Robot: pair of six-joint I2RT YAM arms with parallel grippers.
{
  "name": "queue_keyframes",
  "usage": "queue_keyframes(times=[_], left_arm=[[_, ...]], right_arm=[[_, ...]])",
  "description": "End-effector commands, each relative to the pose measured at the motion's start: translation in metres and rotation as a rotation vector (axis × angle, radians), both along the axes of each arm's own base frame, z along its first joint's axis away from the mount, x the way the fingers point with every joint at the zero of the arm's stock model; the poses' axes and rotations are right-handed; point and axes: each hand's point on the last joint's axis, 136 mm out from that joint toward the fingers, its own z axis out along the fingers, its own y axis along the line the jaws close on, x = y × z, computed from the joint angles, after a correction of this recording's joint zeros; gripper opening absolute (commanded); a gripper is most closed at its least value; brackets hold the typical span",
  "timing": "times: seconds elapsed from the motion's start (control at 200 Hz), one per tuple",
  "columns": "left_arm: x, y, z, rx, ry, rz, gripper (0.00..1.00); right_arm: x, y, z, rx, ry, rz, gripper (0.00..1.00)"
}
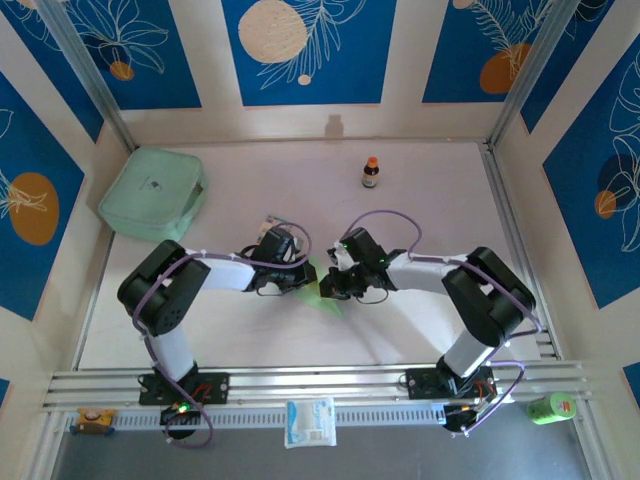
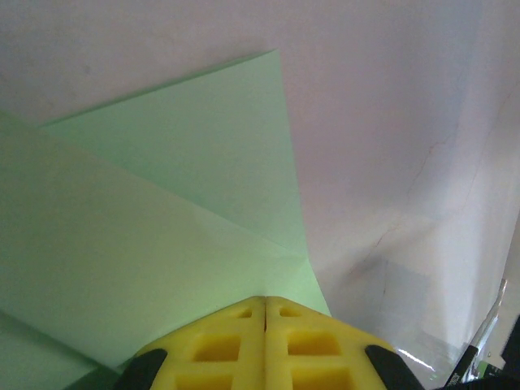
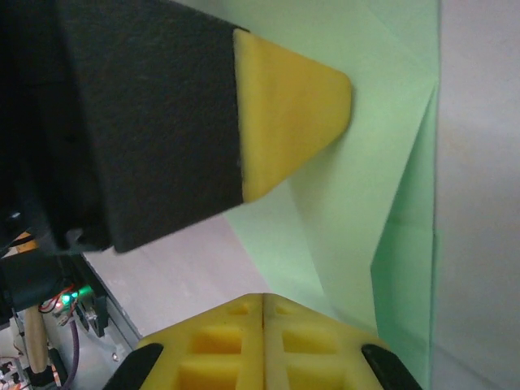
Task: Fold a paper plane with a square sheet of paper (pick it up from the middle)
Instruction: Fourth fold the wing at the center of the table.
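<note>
The square sheet of paper [image 1: 322, 296] lies partly folded on the table between the two arms, pale lime green with diagonal creases. In the left wrist view the paper [image 2: 162, 203] spreads out ahead of my left gripper [image 2: 265, 302], whose yellow jaws are shut with their tip down on the sheet. My right gripper [image 3: 264, 299] is shut too, its tip at the paper's [image 3: 366, 162] near edge. One yellow finger [image 3: 292, 114] of the left gripper presses on the sheet just ahead of it. From above, the left gripper [image 1: 300, 273] and right gripper [image 1: 331, 284] almost meet over the paper.
A mint-green plastic box [image 1: 152, 193] sits at the back left. A small brown bottle [image 1: 371, 172] stands at the back centre. A striped packet [image 1: 272, 227] lies just behind the left wrist. A white pack [image 1: 310, 421] and a green can [image 1: 551, 407] rest off the table's front rail.
</note>
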Motion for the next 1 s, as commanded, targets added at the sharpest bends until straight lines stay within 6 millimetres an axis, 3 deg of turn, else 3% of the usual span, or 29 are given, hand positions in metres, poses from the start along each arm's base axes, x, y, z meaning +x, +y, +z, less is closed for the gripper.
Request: queue_keyframes(times=[0.0,0.22,0.595,0.8,0.895,0.995], left_arm=[[-0.006,0.014,-0.014,0.059,0.031,0.012,0.01],[-0.005,0.013,-0.014,0.061,0.031,0.009,0.01],[-0.001,0.012,-0.009,0.074,0.017,-0.012,0.02],[0.01,0.004,0.02,0.039,-0.053,-0.023,0.11],[0.008,0.003,0.035,0.017,-0.084,-0.029,0.11],[-0.002,0.003,0.038,0.007,-0.078,-0.038,0.08]], right_arm=[[0.002,0.004,-0.004,-0.019,0.001,0.012,0.07],[-0.005,-0.017,-0.029,-0.089,0.058,-0.048,0.06],[-0.024,-0.033,-0.046,-0.1,0.128,-0.074,0.05],[-0.027,-0.038,-0.051,-0.104,0.145,-0.098,0.02],[-0.026,-0.038,-0.052,-0.106,0.157,-0.11,0.0],[-0.025,-0.04,-0.054,-0.111,0.165,-0.122,0.0]])
